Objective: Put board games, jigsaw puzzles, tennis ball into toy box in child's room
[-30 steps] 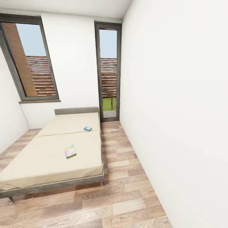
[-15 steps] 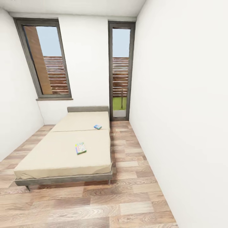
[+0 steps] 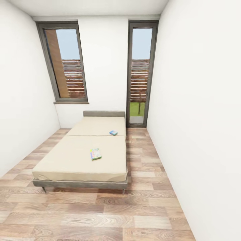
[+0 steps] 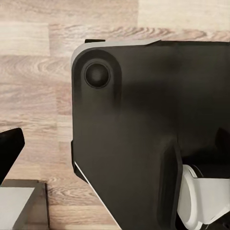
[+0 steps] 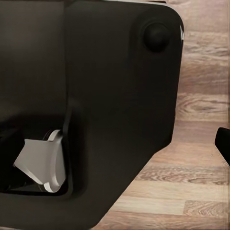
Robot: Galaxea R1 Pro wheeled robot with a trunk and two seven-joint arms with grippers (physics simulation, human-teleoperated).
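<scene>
In the head view a low bed (image 3: pixel 63 164) with a cream mattress and dark grey frame stands ahead on the wood-plank floor. Two board games lie flat on it. A yellow-green one (image 3: pixel 96 154) is near the middle, and a small blue one (image 3: pixel 113 133) lies farther back by the right edge. In the left wrist view one black fingertip (image 4: pixel 9 148) of my left gripper shows over the floor, beside the robot's dark base (image 4: pixel 153 120). One black fingertip (image 5: pixel 223 143) of my right gripper shows in the right wrist view. Nothing is held. The table, toy box, puzzles and tennis ball are out of view.
White walls close in on both sides, the right wall (image 3: pixel 201 117) nearest. A window (image 3: pixel 67 63) and a tall glazed door (image 3: pixel 139 73) are in the far wall. A strip of plank floor (image 3: pixel 140 154) runs between bed and right wall, and more floor (image 3: pixel 100 217) lies before the bed.
The whole head view has shifted: the bed now sits farther off and more to the right in the picture, and the left wall shows. Both board games lie where they were.
</scene>
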